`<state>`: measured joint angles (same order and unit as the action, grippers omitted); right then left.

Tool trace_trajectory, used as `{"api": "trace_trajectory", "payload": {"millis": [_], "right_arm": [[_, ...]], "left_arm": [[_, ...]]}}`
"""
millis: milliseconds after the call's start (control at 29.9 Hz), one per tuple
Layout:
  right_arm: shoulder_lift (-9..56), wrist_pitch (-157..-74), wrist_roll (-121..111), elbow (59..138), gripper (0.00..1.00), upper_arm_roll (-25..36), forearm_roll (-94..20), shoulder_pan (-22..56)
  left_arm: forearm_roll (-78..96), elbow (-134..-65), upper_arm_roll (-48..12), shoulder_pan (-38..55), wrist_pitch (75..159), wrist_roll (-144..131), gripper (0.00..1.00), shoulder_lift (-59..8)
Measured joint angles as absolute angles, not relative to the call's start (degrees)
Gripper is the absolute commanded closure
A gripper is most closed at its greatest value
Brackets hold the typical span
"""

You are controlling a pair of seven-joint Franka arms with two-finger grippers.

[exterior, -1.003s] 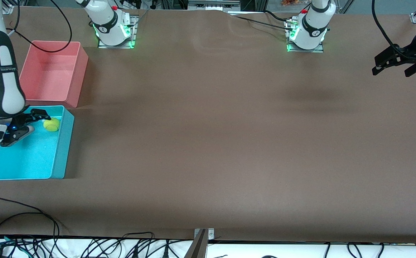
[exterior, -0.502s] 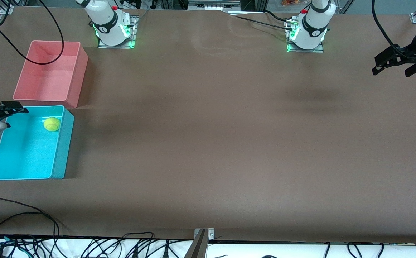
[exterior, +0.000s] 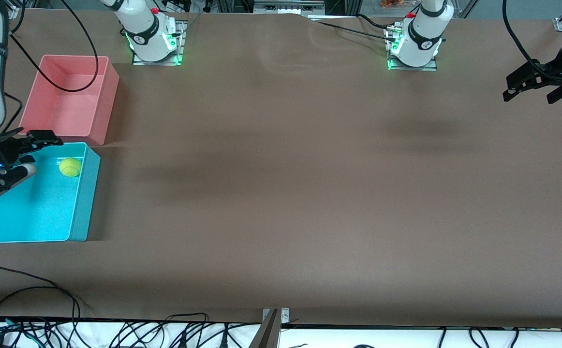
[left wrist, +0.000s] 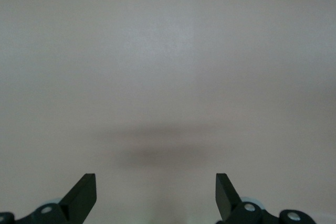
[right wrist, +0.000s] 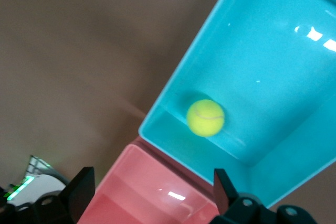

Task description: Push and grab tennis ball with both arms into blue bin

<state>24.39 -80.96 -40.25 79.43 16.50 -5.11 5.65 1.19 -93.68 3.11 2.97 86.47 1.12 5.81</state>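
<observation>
Now right gripper [exterior: 17, 162] back over blue bin [exterior: 80, 212], empty, tennis ball [exterior: 70, 167] unmoved

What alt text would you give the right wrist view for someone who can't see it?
A tennis ball lies inside a blue bin, near the wall that stands against a pink bin beside it on a brown table. The right gripper hangs above with its fingers open and empty.
</observation>
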Motion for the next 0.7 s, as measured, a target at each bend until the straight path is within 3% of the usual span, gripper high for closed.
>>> {"api": "trace_trajectory", "payload": {"millis": [268,435,569,702], "right_arm": [[19.87,-79.13,-27.76,81.57,0.00,15.96,-4.80,8.06],[14.85,-80.59,-15.67,86.55,0.00,11.66,-2.71,8.19],[9.94,-85.62,-6.32,92.11,0.00,7.40,-1.11,8.42],[3.50,-95.74,-1.51,100.27,0.00,5.23,-0.68,8.43]], "left_arm": [[1.19,-93.56,3.11,2.97,86.47,1.12,0.00,5.80],[1.19,-93.44,3.11,2.97,86.47,1.12,0.00,5.80],[1.19,-93.36,3.11,2.97,86.47,1.12,0.00,5.80],[1.19,-93.35,3.11,2.97,86.47,1.12,0.00,5.80]]}}
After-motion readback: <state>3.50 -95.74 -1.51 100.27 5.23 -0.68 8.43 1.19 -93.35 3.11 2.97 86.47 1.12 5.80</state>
